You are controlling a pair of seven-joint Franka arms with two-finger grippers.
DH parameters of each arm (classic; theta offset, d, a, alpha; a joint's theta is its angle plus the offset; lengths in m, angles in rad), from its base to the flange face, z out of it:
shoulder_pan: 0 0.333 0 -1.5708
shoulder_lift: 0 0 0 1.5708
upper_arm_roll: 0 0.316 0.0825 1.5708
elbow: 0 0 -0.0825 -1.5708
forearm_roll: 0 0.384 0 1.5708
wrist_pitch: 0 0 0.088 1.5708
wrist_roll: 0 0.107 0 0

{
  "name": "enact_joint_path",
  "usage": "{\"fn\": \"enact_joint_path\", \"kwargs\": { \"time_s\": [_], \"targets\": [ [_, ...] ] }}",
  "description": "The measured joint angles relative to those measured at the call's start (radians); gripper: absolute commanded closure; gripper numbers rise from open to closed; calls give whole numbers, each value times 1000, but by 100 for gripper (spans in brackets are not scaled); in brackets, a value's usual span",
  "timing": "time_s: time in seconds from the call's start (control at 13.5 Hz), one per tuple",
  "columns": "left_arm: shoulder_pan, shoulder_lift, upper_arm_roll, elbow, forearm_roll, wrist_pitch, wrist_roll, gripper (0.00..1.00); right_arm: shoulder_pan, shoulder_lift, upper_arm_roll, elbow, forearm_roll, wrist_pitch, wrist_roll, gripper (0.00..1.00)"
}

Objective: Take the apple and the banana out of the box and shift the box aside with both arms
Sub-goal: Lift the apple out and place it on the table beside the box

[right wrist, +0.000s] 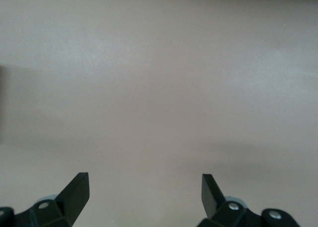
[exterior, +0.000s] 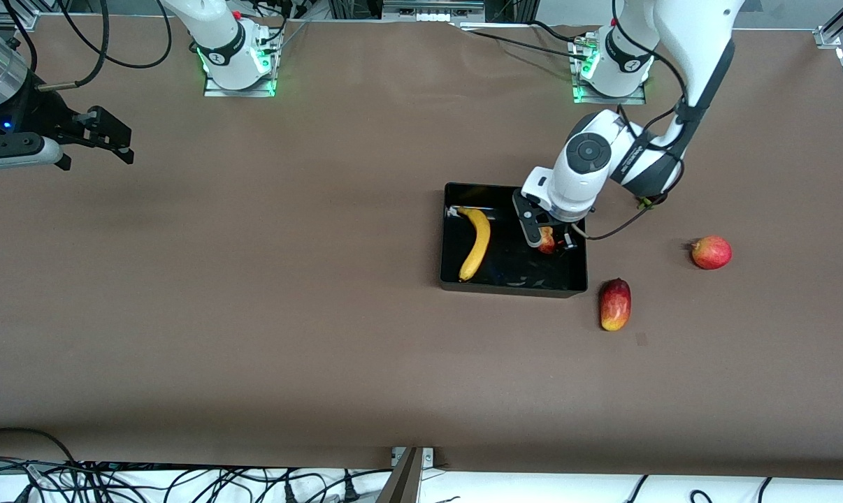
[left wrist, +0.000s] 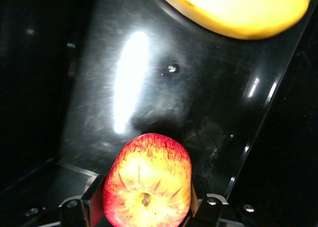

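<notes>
The brown table (exterior: 254,314) is the biggest thing here, and everything sits on it. Two white arms reach over it from their bases.

The left arm (exterior: 687,63) bends down into the black box (exterior: 512,283). The box lies toward the left arm's end of the table. Its walls are low, so a gripper can dip in from above.

The right arm (exterior: 2,84) waits up high over the bare table at its own end. The right gripper (right wrist: 144,192) has its two fingers spread wide, with nothing between them. I think it waits because both arms will be needed to move the box later.

The banana (exterior: 476,243) lies on the floor of the box, on the side toward the right arm. It is long, so it lies across the box. Nothing touches it yet.

The mango (exterior: 615,304) lies on the table just outside the box, nearer the front camera. A pinkish-red round fruit (exterior: 711,252) sits on the table, well apart from the box, toward the left arm's end. These two are not part of the job.

The apple (left wrist: 147,185) is the smallest. It is in the box, beside the wall toward the left arm's end. The left gripper (exterior: 549,241) has its fingers squeezed on the apple's two sides. That hold lets the arm lift it out. I cannot tell if the apple is off the box floor yet.
</notes>
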Motion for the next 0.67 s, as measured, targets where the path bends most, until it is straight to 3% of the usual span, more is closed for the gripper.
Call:
{"fn": "enact_joint_path", "kwargs": {
  "time_s": [0.3, 0.52, 0.67],
  "targets": [
    [34, -122, 14, 127, -213, -309, -6, 90, 0, 0, 1, 0, 0, 0, 0, 0],
    [80, -173, 110, 187, -222, -522, -19, 90, 0, 0, 1, 1, 0, 0, 0, 0],
    [104, -157, 164, 152, -222, -542, -18, 89, 0, 0, 1, 1, 0, 0, 0, 0]
  ]
}}
